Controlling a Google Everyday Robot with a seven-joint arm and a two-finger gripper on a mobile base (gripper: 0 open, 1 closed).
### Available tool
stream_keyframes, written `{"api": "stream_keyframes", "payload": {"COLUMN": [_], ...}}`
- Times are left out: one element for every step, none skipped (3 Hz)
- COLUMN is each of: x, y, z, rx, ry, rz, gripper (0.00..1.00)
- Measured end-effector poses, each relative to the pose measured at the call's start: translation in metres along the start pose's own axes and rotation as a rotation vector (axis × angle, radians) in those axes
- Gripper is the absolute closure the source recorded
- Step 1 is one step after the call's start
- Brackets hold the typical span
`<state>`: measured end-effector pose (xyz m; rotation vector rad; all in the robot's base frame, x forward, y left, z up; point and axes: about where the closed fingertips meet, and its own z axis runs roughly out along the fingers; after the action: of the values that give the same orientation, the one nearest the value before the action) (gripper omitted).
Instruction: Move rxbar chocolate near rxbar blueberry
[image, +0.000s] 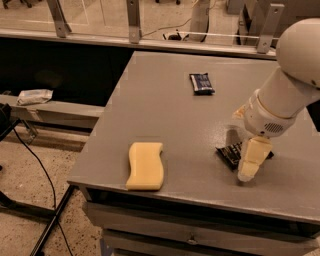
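The rxbar chocolate (229, 153), a flat black wrapper with silvery lettering, lies on the grey table (160, 115) near its front right. My gripper (251, 161) points down right over the bar's right half and hides that part. The white arm comes in from the upper right. The rxbar blueberry (201, 83), a small dark navy wrapper, lies flat further back on the table, well apart from the black bar and the gripper.
A yellow wavy sponge (145, 165) lies near the table's front left edge. A railing with metal posts (133, 20) runs behind the table. A low bench (55, 110) with a pale packet on it and a black cable on the floor are at the left.
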<state>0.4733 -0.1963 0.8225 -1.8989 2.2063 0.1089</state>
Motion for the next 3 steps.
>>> {"api": "stream_keyframes", "payload": {"x": [-0.0004, -0.0009, -0.0014], "y": [0.0005, 0.0009, 0.0014], "z": [-0.0001, -0.0002, -0.0005], "rx": [0.0, 0.001, 0.001], "ry": [0.001, 0.001, 0.002], "rz": [-0.001, -0.003, -0.004], "gripper": [0.16, 0.41, 0.7]}}
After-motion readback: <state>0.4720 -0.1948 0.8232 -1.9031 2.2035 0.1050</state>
